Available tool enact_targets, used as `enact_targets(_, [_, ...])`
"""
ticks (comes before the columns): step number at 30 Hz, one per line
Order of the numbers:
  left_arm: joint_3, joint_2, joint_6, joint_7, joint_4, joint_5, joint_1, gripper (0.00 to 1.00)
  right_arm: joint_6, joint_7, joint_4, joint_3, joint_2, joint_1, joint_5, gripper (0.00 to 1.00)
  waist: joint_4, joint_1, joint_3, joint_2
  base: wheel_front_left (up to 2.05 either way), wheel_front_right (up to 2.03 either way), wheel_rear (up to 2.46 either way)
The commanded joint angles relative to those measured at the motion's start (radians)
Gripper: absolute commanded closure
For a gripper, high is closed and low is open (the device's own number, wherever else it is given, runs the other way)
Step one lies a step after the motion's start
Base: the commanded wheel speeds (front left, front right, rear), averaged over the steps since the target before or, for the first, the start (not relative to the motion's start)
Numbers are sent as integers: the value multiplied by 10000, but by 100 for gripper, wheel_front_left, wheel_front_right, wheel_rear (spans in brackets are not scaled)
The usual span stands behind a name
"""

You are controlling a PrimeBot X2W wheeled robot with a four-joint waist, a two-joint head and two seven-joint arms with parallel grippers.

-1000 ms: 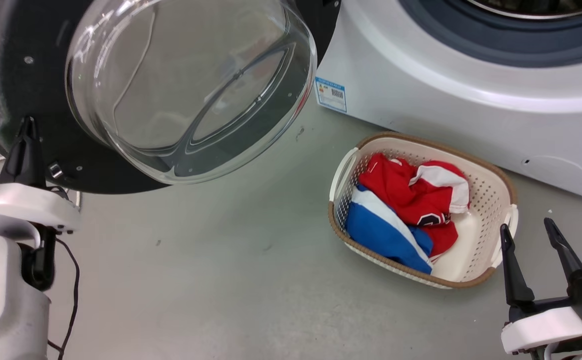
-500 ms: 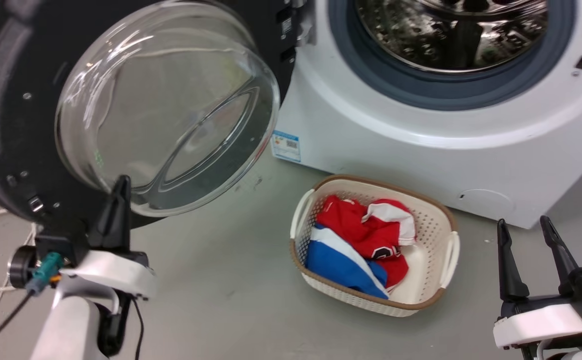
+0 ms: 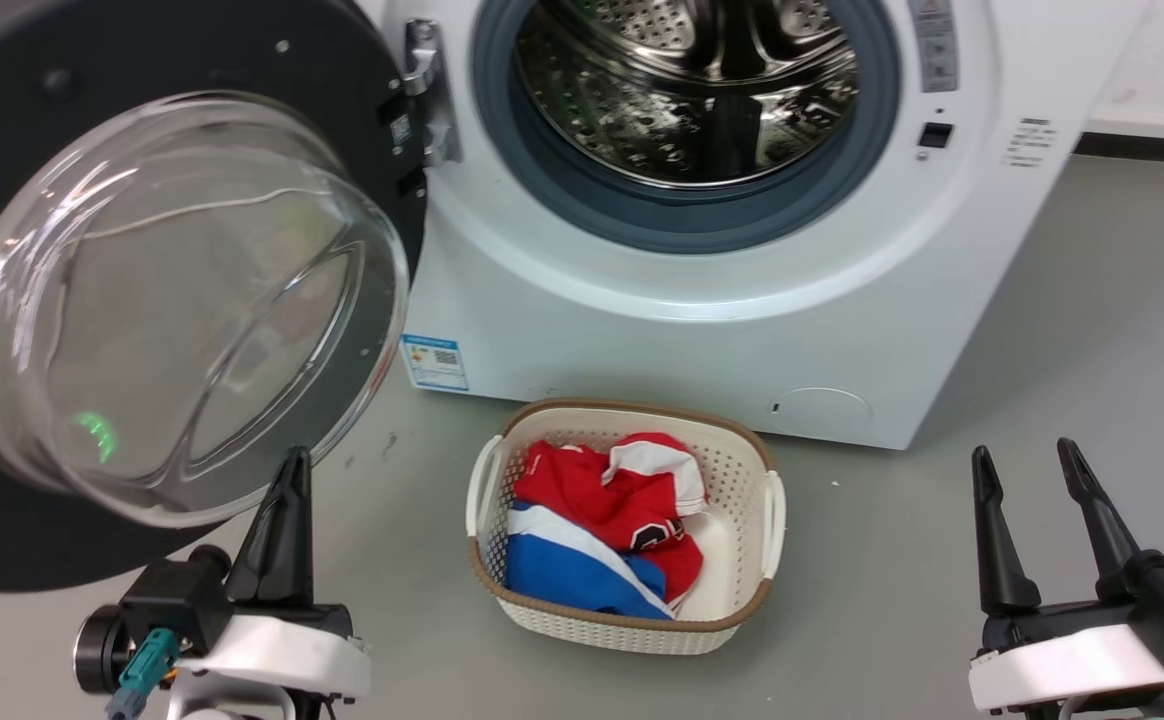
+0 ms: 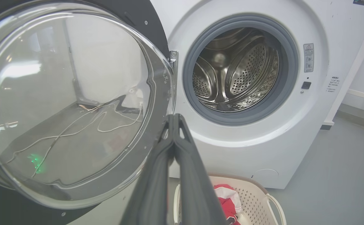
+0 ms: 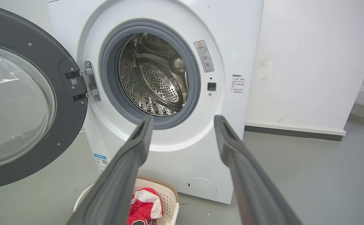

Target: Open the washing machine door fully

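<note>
The glossy black washing machine door (image 3: 342, 120), its clear glass bowl (image 3: 172, 300) bulging outward, stands swung wide left of its hinge (image 3: 427, 90). Left hand (image 3: 294, 460) together; right hand (image 3: 1024, 452) apart.

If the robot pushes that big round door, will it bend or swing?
Probably it swings stiffly, not bends: the washing machine door hangs on a metal hinge. Its glass bowl looks thick, so likely heavy, and smooth, maybe slippery.
</note>
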Motion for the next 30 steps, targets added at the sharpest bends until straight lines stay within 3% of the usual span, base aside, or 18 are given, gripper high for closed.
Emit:
enact_targets(1, [192,-190,-23,-26,-287,15,356,100,-7,-24,-89,15,30,108,74,0,-487,0,-157,-1,0,0,0])
enact_targets(4, [385,-448,-61,-26,-589,123,761,100,-7,-24,-67,-39,33,283,203,0,-718,0,-211,-1,0,0,0])
enact_targets(6, [420,-547,-100,-26,-744,314,979,0,-7,-23,-62,-28,33,342,231,0,-823,0,-238,-1,0,0,0])
enact_targets(30, [-76,-892,-376,-26,-696,1080,1275,0,-7,-24,148,-67,34,456,191,0,-1062,0,-195,-1,0,0,0])
